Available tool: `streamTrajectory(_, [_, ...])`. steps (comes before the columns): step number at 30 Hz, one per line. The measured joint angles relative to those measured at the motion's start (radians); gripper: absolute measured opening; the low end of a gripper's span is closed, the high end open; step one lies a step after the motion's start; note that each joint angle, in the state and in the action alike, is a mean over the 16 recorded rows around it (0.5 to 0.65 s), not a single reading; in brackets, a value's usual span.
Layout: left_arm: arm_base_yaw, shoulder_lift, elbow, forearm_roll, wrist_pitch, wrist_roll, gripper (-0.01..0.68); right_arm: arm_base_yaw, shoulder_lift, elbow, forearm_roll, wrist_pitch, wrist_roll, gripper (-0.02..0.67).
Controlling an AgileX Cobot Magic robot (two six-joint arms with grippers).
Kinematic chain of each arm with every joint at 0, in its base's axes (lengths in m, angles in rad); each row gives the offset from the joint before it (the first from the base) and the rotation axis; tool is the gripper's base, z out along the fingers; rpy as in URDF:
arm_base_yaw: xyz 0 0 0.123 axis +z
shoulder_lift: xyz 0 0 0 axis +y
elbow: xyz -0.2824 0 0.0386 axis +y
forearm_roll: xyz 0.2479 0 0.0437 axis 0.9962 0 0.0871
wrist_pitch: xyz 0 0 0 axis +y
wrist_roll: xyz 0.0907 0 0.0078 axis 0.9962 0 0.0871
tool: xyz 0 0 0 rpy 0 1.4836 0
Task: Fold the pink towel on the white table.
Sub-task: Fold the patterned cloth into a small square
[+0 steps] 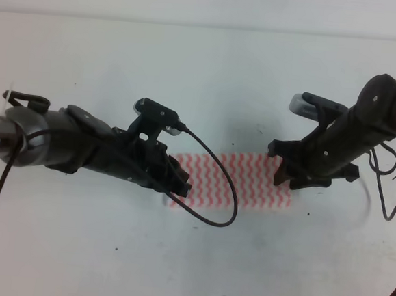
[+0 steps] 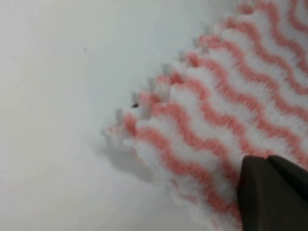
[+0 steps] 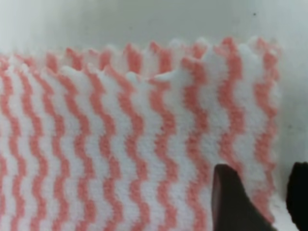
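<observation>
Our left gripper [image 1: 180,181] sat on the left end of the pink towel [image 1: 240,182]; we could not tell if its fingers were spread or pressed together. We saw the towel lying flat in the middle of the white table [image 1: 189,264], in two layers. Our right gripper [image 3: 260,197] hung over the towel's right end, fingers spread apart.
</observation>
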Motion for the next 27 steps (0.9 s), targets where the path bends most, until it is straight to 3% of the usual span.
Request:
streamTrajectory(16, [0.0, 0.0, -0.001, 0.0, 0.004, 0.0, -0.005, 0.0, 0.01, -0.001, 0.074, 0.002, -0.067, 0.228])
streamTrajectory(27, [0.0, 0.0, -0.001, 0.0, 0.016, 0.0, -0.005, 0.0, 0.015, -0.002, 0.075, 0.005, -0.071, 0.097])
